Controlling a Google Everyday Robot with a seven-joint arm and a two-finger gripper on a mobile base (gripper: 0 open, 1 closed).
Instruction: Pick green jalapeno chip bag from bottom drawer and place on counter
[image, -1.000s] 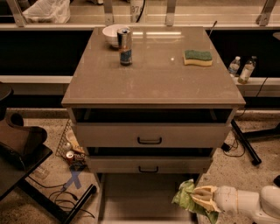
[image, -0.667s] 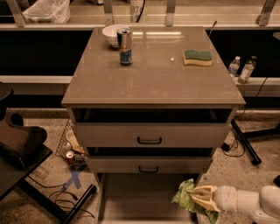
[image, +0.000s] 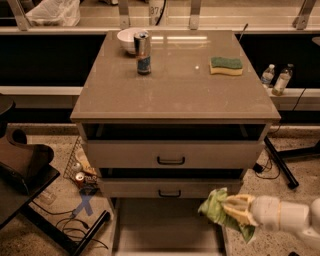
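The green jalapeno chip bag (image: 215, 209) is a crumpled light-green bag held at the lower right. My gripper (image: 235, 210) comes in from the right edge on a white arm and is shut on the bag, holding it above the right side of the bottom drawer (image: 165, 225). That drawer is pulled out, and its plain grey floor shows. The counter (image: 175, 80) is the wide glossy top of the cabinet, well above the gripper.
On the counter stand a can (image: 143, 52), a white bowl (image: 127, 39) and a green-and-yellow sponge (image: 226, 65). Two upper drawers with black handles (image: 171, 160) are slightly open. A dark chair (image: 22, 165) stands at the left, and bottles (image: 276, 80) at the right.
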